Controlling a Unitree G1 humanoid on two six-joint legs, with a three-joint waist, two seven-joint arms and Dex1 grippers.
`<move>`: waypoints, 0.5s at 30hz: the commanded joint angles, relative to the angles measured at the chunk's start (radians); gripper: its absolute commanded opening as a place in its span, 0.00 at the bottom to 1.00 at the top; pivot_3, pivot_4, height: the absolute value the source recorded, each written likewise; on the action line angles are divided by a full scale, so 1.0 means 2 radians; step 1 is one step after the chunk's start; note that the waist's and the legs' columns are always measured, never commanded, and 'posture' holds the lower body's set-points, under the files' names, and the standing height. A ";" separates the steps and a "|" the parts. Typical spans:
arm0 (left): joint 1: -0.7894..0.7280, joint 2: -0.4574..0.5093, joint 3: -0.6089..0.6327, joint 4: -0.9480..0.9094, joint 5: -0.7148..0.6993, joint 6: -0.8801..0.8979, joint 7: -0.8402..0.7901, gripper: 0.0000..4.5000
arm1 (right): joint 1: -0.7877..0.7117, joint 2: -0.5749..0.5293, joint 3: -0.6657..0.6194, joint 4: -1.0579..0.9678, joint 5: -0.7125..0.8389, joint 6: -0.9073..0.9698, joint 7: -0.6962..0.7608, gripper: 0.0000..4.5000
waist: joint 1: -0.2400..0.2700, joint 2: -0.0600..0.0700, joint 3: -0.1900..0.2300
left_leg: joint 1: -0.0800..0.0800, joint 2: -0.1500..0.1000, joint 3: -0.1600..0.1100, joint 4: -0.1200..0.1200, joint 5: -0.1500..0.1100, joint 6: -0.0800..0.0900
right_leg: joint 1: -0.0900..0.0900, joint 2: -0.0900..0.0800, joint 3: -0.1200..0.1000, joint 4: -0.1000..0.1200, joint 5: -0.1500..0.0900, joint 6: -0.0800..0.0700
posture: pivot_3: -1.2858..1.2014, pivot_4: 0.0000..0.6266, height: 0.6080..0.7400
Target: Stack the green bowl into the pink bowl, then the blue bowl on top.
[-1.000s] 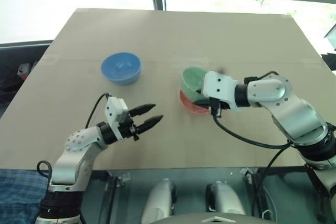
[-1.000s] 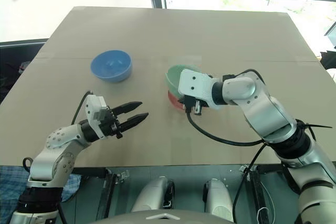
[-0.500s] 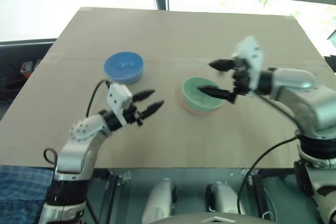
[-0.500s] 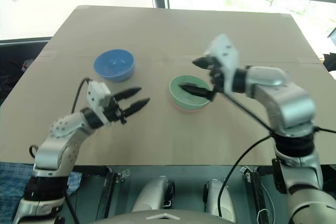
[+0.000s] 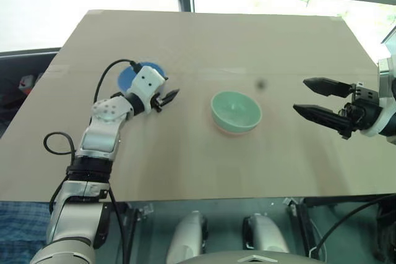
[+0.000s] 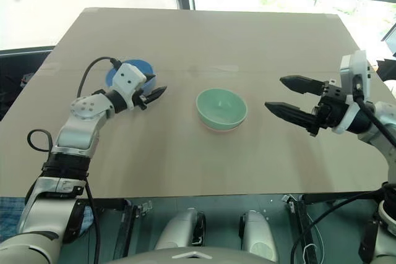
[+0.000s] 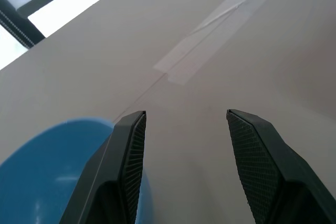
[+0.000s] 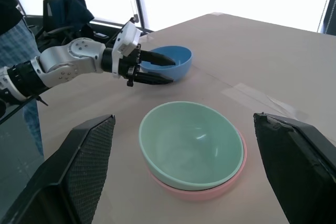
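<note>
at the left, the left gripper (image 5: 168, 97) hovers at the near rim of the blue bowl (image 5: 128, 76), its fingers a moderate gap apart and holding nothing; the arm and its white wrist block hide most of that bowl from the head views. a strip of clear tape (image 7: 210, 38) lies on the table (image 5: 204, 35) beyond it. mid-table, the green bowl (image 5: 235, 110) sits nested in the pink bowl (image 8: 231, 182), only a thin pink rim showing beneath. at the right, the right gripper (image 5: 317, 97) hangs well clear, fingers spread wide and empty.
</note>
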 commanded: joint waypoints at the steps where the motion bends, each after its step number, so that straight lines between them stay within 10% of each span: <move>1: -0.030 0.005 0.004 0.021 0.021 -0.011 0.019 0.58 | 0.015 -0.016 -0.007 -0.018 0.013 -0.022 -0.009 0.98 | 0.001 0.000 0.000 | 0.000 0.000 0.000 0.000 0.000 0.000 | 0.000 0.000 0.000 0.000 0.000 0.000 | 0.52 0.24 1.00; 13: -0.013 0.010 0.009 0.022 0.026 0.040 0.020 0.58 | 0.025 -0.035 0.024 -0.006 0.015 -0.056 -0.032 0.98 | 0.000 0.000 0.000 | 0.000 0.000 0.000 0.000 0.000 0.000 | 0.000 0.000 0.000 0.000 0.000 0.000 | 0.52 0.24 1.00; 15: -0.009 0.011 0.013 0.016 0.025 0.047 0.023 0.46 | 0.024 -0.035 0.031 0.001 0.012 -0.063 -0.035 1.00 | 0.000 0.000 0.000 | 0.000 0.000 0.000 0.000 0.000 0.000 | 0.000 0.000 0.000 0.000 0.000 0.000 | 0.52 0.24 1.00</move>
